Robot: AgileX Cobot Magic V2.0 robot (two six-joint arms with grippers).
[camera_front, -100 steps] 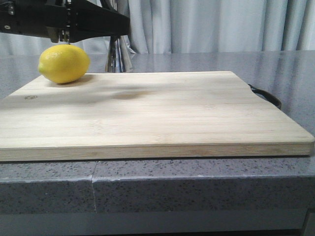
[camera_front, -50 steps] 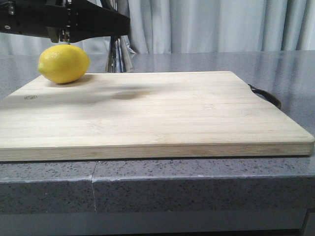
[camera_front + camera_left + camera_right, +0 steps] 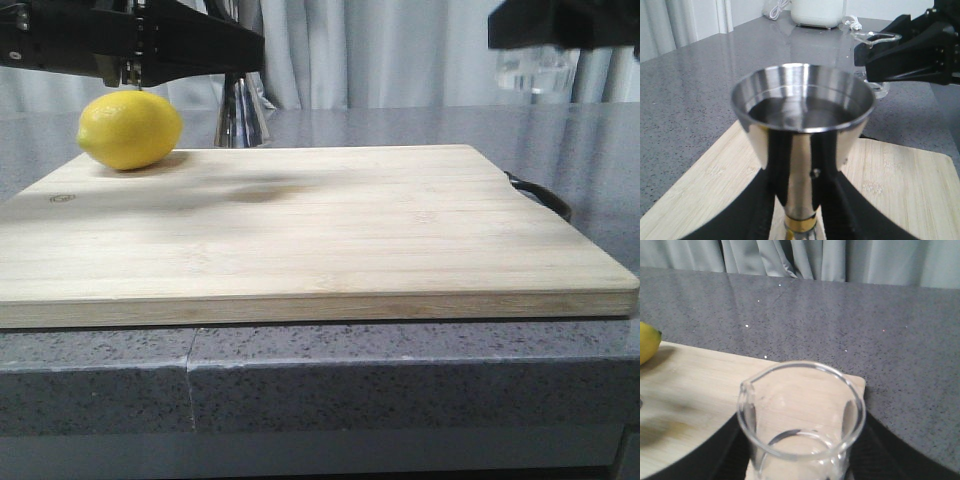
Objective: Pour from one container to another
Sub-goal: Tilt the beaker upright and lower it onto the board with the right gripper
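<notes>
Right now my right fingers [image 3: 800,465] grip the beaker [image 3: 801,420] upright, high at two o'clock over the board [image 3: 330,230]; my left fingers [image 3: 795,200] clasp the jigger [image 3: 802,130] at ten o'clock, well apart.

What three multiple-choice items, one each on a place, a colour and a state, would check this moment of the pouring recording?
1. Where is the lemon?
A. on the far left corner of the cutting board
B. on the bare counter
C. in the right gripper

2. What colour is the band at the jigger waist?
A. red
B. gold
C. blue

3. How is the glass beaker held?
A. lying on the board
B. tipped over the jigger
C. upright in the right gripper, off the board

Key: 1 A, the front view shows it resting there. 2 B, the left wrist view shows a gold ring. 3 C, its rim is level, raised at the right.
</notes>
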